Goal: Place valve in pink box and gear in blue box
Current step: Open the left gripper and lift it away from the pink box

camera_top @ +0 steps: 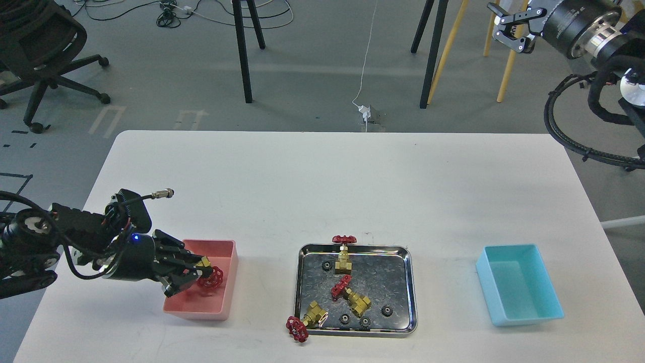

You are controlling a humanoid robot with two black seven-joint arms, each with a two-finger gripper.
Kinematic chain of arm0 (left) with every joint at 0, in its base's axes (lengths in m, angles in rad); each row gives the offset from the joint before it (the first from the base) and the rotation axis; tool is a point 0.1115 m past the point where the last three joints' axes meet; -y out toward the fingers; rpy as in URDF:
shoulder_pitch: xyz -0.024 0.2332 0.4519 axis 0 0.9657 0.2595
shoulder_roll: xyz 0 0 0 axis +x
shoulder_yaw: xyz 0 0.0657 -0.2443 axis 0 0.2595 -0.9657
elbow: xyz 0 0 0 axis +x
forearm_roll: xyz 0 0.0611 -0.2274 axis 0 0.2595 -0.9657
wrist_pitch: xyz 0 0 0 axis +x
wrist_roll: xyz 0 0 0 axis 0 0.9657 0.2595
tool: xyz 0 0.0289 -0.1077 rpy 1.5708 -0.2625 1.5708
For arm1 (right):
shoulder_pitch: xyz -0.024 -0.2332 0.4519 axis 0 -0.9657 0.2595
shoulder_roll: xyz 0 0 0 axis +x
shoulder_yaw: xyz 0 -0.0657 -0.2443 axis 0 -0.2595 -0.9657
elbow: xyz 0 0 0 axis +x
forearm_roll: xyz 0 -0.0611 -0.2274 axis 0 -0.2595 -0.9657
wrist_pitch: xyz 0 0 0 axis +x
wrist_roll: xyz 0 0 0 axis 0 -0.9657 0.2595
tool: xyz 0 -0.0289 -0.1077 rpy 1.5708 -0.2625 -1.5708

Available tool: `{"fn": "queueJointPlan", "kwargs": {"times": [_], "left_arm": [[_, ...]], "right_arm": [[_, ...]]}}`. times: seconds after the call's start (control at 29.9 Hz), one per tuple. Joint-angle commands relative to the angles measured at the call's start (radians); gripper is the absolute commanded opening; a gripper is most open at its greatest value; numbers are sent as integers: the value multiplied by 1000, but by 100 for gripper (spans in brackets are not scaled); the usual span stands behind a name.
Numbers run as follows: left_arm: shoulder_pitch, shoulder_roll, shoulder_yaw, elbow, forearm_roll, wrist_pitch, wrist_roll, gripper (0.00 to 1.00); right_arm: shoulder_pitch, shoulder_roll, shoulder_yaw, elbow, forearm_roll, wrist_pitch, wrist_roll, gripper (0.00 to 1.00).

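Brass shows between the fingers of the left end effector (197, 276), which is clamped on a small brass-yellow valve with a round red spoked handwheel (210, 276) and holds it over the open top of the salmon-pink rectangular plastic box (221, 252), the handwheel pointing away from the arm toward the box's right wall. Well to the right of that end effector, on the white surface (322, 181), lies a shiny rectangular steel tray (409, 282) with three more brass valves: one (343, 252) across the tray's far rim, one (350, 295) lying in the middle, one (305, 320) hanging over the near-left corner with its red wheel on the surface. Several tiny black toothed gears lie in the tray, among them one (387, 310) near the right wall. Farther right still sits the light turquoise-blue rectangular plastic box (524, 290). The right end effector (501, 27) is raised far off beyond the surface's far-right corner, its fingers spread apart around nothing.
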Motion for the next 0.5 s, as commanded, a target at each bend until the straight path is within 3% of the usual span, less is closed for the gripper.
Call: {"fn": "queueJointPlan", "kwargs": {"times": [0.0, 0.3, 0.47], "left_arm": [[-1, 2, -2, -8, -4, 0, 0, 38], [-4, 22, -41, -30, -9, -2, 0, 53], [-7, 128, -159, -128, -18, -26, 0, 67]], "right_arm": [[0, -3, 0, 0, 0, 0, 0, 100], [0, -6, 0, 1, 0, 0, 0, 100], [-1, -14, 6, 0, 0, 5, 0, 100]]}}
